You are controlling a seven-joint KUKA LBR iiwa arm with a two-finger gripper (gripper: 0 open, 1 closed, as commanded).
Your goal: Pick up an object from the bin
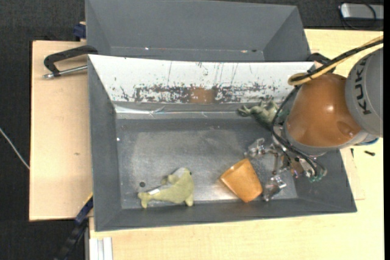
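My gripper [266,168] is low in the bin's front right part, under the orange dome on the wrist. Its two metal fingers are spread apart, so it is open, with one fingertip [257,148] farther back and the other near the front wall. An orange cup-like thing [242,181] lies on its side just left of the gripper, its right edge close to the front finger. It is beside the fingers, not between them. A small dark green toy figure [260,111] lies at the back wall, behind the gripper.
A pale yellow-green soft toy [168,191] lies at the front left of the bin floor. The arm and its dome cover the bin's right side. The front wall runs close to the gripper and the orange thing.
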